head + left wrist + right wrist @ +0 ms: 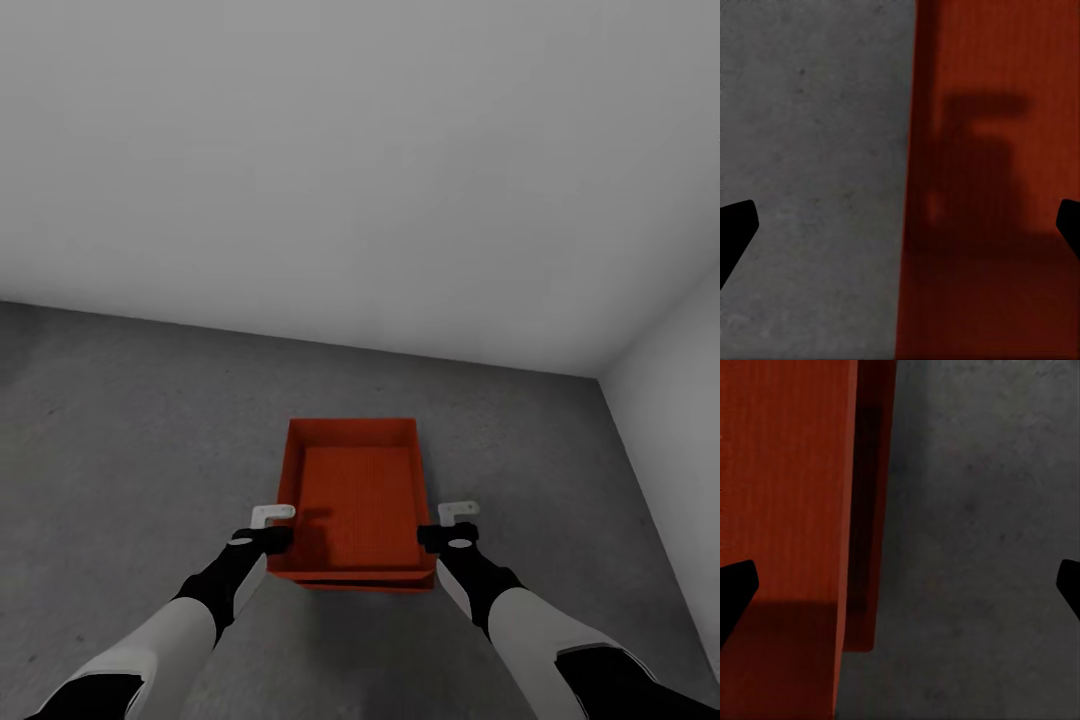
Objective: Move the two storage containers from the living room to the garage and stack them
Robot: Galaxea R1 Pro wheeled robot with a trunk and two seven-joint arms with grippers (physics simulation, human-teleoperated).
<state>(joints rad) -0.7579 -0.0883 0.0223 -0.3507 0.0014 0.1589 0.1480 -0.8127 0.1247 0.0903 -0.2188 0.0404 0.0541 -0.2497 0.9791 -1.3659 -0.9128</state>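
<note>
Storage containers [355,505], both red-orange, sit nested on the dark grey concrete floor [130,430] of the garage, a short way out from the pale grey back wall [360,150] and well apart from the side wall [670,400]. At the near edge of the stack the lower box's rim [365,581] peeks out under the upper one, and the right wrist view confirms it: a second, darker red edge [868,510] runs just outside the upper wall [787,510], so the two are slightly offset rather than flush. The left gripper [270,528] hangs just beside the stack's left wall and the right gripper [450,525] just beside its right wall, one on each side, the arrangement that suits lifting or setting down a wide, low box with two arms. Each wrist view shows dark fingertips [735,229] far apart at the frame edges with floor and box between them, so both pairs of fingers are spread and clamped on nothing; the left pair straddles the wall's line. Judging by how they lie, the stacking looks done, and the spread fingers suit letting the boxes rest on their own.
</note>
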